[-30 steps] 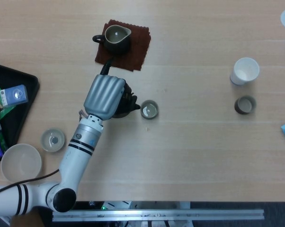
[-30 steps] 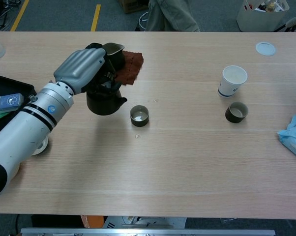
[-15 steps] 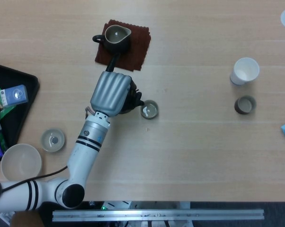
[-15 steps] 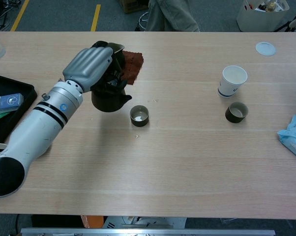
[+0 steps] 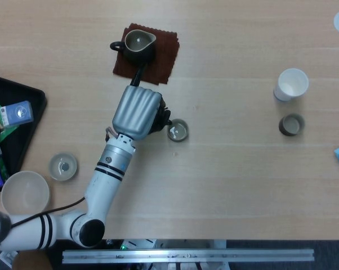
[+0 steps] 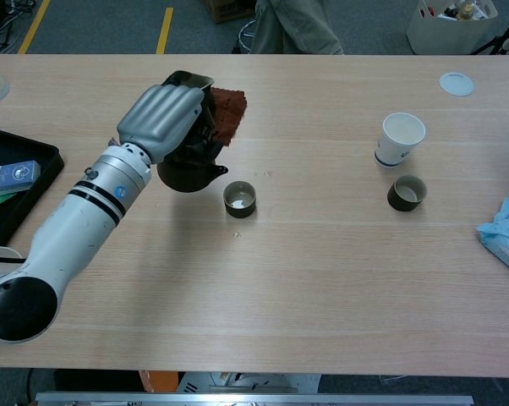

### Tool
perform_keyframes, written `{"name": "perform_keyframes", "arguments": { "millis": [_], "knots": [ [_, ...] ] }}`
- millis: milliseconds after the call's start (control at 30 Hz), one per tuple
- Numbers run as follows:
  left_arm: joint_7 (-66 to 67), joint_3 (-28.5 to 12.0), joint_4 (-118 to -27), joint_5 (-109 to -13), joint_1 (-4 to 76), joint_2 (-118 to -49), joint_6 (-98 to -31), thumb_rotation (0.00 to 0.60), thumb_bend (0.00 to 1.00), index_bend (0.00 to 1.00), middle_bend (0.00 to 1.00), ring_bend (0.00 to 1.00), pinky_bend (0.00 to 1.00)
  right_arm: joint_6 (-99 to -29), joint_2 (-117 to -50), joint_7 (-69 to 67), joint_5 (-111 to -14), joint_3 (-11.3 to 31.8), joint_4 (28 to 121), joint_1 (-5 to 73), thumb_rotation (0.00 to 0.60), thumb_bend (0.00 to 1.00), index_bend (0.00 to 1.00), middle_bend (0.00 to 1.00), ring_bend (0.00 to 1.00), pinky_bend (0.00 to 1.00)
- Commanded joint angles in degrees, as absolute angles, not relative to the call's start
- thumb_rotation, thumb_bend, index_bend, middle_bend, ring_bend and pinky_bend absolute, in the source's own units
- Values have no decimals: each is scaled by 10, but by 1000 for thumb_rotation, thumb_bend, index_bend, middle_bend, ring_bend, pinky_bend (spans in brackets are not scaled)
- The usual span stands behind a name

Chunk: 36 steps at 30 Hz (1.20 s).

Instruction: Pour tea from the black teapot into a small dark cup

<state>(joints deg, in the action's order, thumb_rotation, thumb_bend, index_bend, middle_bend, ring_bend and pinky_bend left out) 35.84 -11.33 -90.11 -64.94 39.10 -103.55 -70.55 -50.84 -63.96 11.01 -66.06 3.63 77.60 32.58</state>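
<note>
Under the left hand (image 6: 164,123), gripped in its curled fingers, hangs the black teapot (image 6: 189,172), its spout just beside the small dark cup (image 6: 239,199) to the hand's right.

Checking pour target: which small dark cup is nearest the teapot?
The small dark cup just right of the black teapot held in the left hand. The other dark cup sits far right, beside the white paper cup.
</note>
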Motion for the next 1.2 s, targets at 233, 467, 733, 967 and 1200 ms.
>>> {"name": "perform_keyframes", "arguments": {
  "millis": [233, 467, 733, 967, 1200],
  "knots": [
    [372, -104, -881, -665, 393, -1053, -712, 600, 392, 1000, 994, 841, 65, -504, -640, 99, -663, 40, 769, 320, 600, 179, 150, 200, 9, 50],
    [386, -96, -864, -683, 393, -1062, -721, 600, 392, 1000, 994, 841, 65, -501, -640, 92, -666, 43, 766, 317, 600, 178, 150, 200, 8, 50],
    [396, -94, -859, -691, 390, -1066, -724, 600, 392, 1000, 994, 841, 65, -499, -641, 86, -670, 45, 763, 313, 600, 178, 150, 200, 9, 50],
    [421, -88, -860, -703, 388, -1073, -732, 600, 392, 1000, 992, 840, 65, -500, -639, 83, -673, 48, 764, 311, 600, 179, 150, 200, 8, 50],
    [424, -87, -855, -709, 386, -1077, -732, 600, 392, 1000, 991, 839, 65, -499, -639, 83, -674, 48, 763, 308, 600, 179, 150, 200, 9, 50]
  ]
}}
